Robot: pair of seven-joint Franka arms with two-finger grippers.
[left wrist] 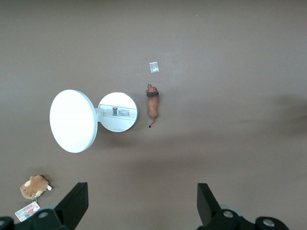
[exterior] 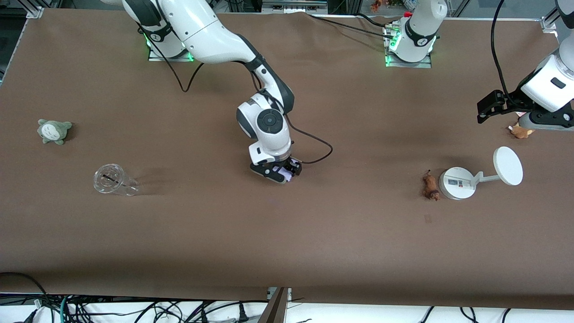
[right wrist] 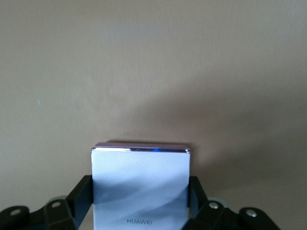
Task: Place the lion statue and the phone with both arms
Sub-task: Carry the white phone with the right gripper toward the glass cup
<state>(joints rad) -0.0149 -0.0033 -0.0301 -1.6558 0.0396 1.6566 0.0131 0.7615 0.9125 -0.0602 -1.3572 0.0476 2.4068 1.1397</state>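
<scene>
The phone [right wrist: 140, 184], a pale lilac-white slab with a dark edge, sits between the fingers of my right gripper [right wrist: 140, 196]. That gripper [exterior: 282, 172] is low over the middle of the table and shut on the phone [exterior: 287, 174]. The lion statue [exterior: 431, 186], a slim brown figurine, lies on the table beside the white stand's round base [exterior: 457, 183]; it also shows in the left wrist view [left wrist: 153, 104]. My left gripper [exterior: 549, 121] is open and empty, high over the left arm's end of the table [left wrist: 142, 206].
The white stand's disc [exterior: 508, 166] juts toward the left arm's end. A tan plush with a tag [exterior: 521, 131] lies under the left hand. A grey-green plush [exterior: 54, 130] and an upright clear cup are at the right arm's end.
</scene>
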